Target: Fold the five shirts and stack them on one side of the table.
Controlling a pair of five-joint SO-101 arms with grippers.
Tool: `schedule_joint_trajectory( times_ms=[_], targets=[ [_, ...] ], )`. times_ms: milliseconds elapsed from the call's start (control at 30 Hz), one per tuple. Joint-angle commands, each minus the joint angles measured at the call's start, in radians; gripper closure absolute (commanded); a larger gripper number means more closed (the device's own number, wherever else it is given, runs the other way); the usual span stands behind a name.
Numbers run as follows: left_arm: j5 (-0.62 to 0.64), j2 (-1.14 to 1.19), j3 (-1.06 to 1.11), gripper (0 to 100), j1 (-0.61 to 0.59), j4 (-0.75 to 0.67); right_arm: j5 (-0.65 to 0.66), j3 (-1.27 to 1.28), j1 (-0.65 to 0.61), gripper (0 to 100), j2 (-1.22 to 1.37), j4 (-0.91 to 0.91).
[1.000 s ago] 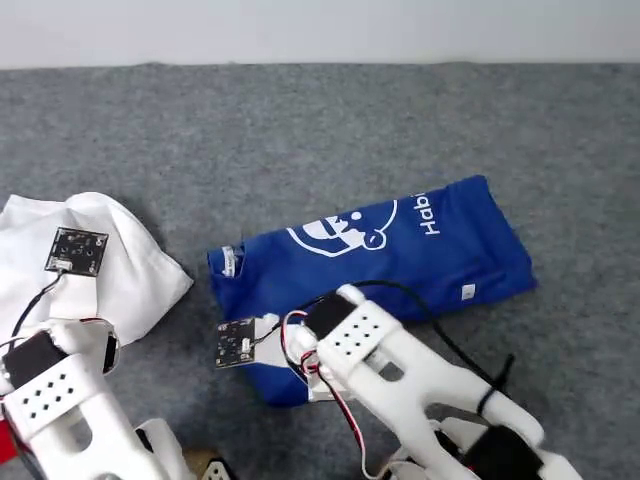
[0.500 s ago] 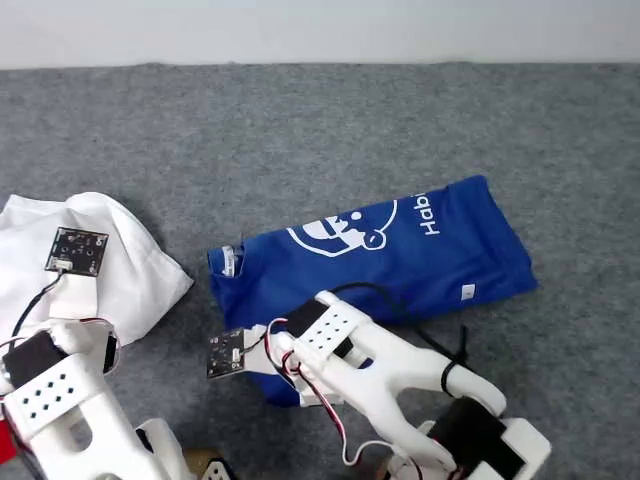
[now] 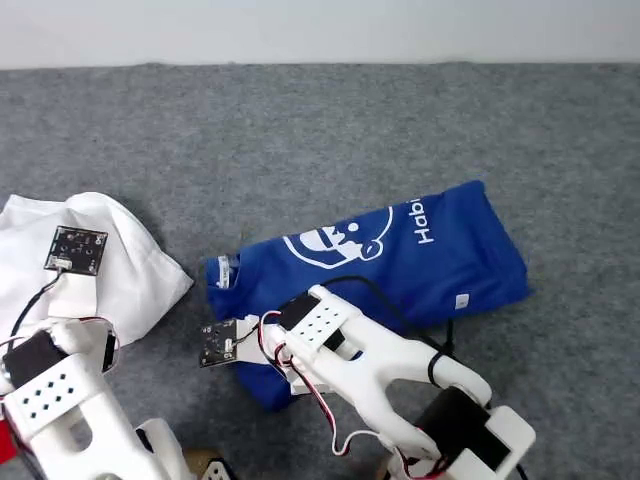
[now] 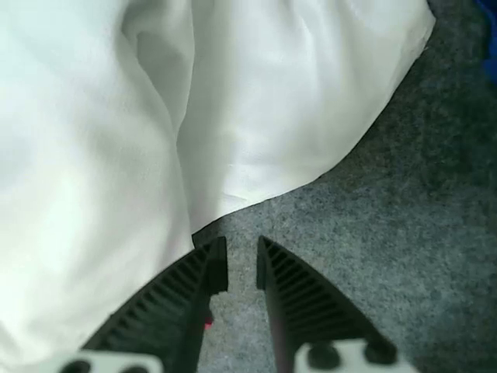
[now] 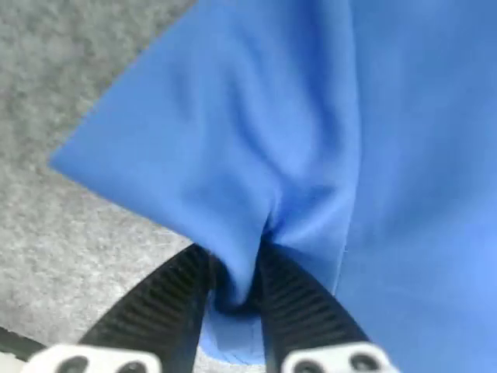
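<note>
Two grippers work close to me. My right gripper (image 5: pixel 233 264) pinches the near edge of the blue shirt (image 3: pixel 400 260), which lies mid-table. My left gripper (image 4: pixel 242 256) hangs slightly parted and empty at the edge of the white shirt (image 4: pixel 116 116), farther left

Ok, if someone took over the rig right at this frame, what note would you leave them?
Right gripper: shut on a fold of the blue shirt, at its near edge.
Left gripper: narrowly open, holding nothing, at the edge of the white shirt.
Blue shirt lies mid-table, folded to a rough rectangle; white shirt lies apart from it, by the left arm, in loose folds.
Done: blue shirt looks mostly folded.
Left: tidy the white one, then stack; nothing is stacked yet.
</note>
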Motion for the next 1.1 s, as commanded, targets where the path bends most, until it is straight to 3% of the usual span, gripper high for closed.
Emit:
schedule_joint_trajectory(
  times_ms=[0, 400, 633, 767, 933, 1067],
  targets=[
    [-0.002, -0.011, -0.002, 93, -0.005, -0.015, -0.009, -0.038, 0.033, 99.0, 0.012, 0.008],
    [-0.002, -0.011, -0.002, 93, 0.000, -0.037, -0.011, -0.384, 0.168, 98.2, 0.021, 0.180],
    [-0.002, -0.015, -0.002, 93, 0.002, -0.031, -0.081, -0.393, 0.182, 80.1, 0.033, 0.131],
    [-0.002, -0.015, -0.002, 93, 0.002, -0.031, -0.121, -0.456, 0.242, 78.0, 0.113, 0.067],
    [-0.002, -0.015, -0.002, 93, 0.000, -0.029, -0.121, -0.690, 0.329, 78.0, 0.309, 0.093],
    [-0.002, -0.015, -0.001, 93, -0.002, -0.029, -0.123, -0.950, 0.378, 78.2, 0.444, 0.246]
  ],
)
